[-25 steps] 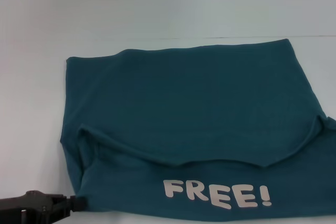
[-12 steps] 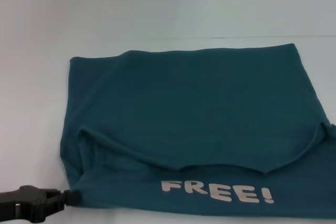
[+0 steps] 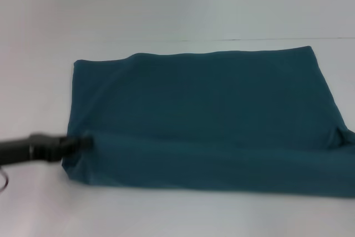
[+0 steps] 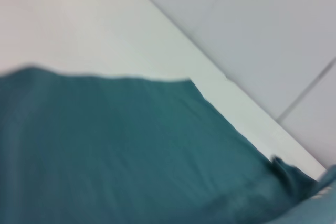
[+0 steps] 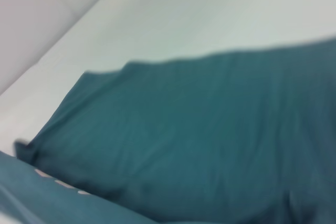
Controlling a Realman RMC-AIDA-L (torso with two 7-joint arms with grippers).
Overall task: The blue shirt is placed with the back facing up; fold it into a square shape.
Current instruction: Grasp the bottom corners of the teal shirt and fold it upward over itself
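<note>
Head view: my left pincer (image 3: 83, 141) pinches the shirt's (image 3: 205, 109) left edge, fabric folded on the table (image 3: 166, 215). My right pincer isn't visible.

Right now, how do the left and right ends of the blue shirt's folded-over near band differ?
The left end has the left claw against it; no claw shows at the right end. The left end lies fairly smooth, while the right end has a small raised pucker. Both are plain teal fabric of the blue shirt, with no print showing.
</note>
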